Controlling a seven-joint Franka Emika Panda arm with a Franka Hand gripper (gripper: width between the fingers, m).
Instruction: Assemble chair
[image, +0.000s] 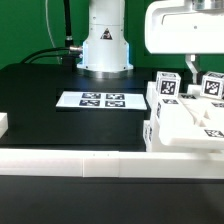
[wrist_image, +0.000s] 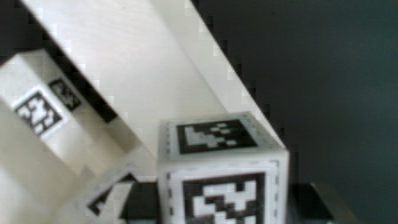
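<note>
Border rail (image: 70, 163), long, plain white: nearest item in the exterior view, lying across the front of the black table (image: 40, 90).

Gripper (image: 190, 72): descends from the white wrist block over the chair cluster. Jaws a little under half open. The wrist view shows a tagged short block (wrist_image: 222, 165) close between the dark fingertips (wrist_image: 317, 192), so it is apparently clamped on that block; actual contact is hidden.

Block, held item: white, square section, tag on its end face and another on its side; upright or nearly so.

Chair assembly (image: 185, 115): stacked white blocky parts with tags, directly below the gripper. A slanted slotted panel (wrist_image: 169, 70) sits just beside the held block.

Marker board (image: 100, 100): flat, on the table, close beside the chair assembly toward the exterior view's left.

Handling note, judged: keep the block square to its seat in the panel, press straight along its axis, avoid nudging neighbouring parts, release only once seated.
</note>
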